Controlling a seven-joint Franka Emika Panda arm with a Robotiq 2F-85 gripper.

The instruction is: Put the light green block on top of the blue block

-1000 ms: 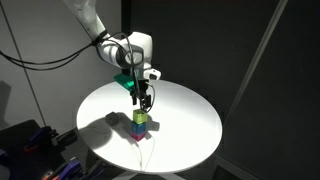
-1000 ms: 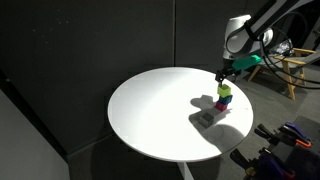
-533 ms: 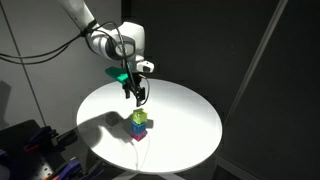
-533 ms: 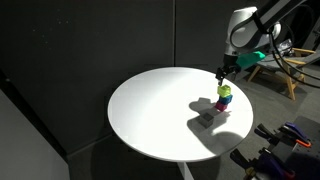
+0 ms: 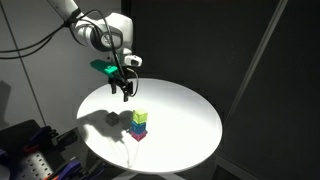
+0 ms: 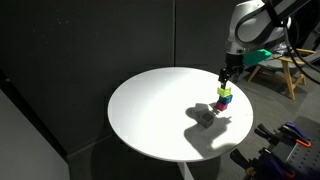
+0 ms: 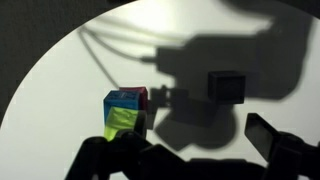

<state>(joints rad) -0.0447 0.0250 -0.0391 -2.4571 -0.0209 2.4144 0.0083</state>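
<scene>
Since a second ago the claw [image 5: 124, 92] has lifted off the stack. In an exterior view it hangs above and left of it, fingers spread and empty. The light green block [image 5: 140, 117], a plain lime cube, sits squarely on the blue block [image 5: 138, 127], which tops a pink cube [image 5: 138, 135] on the round, smooth white desk [image 5: 190, 110].

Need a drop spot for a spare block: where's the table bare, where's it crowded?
White table is bare all around the stack, except for a dark cube beside it. Crowding: light green block on blue block on pink block, open gripper above, offset.
</scene>
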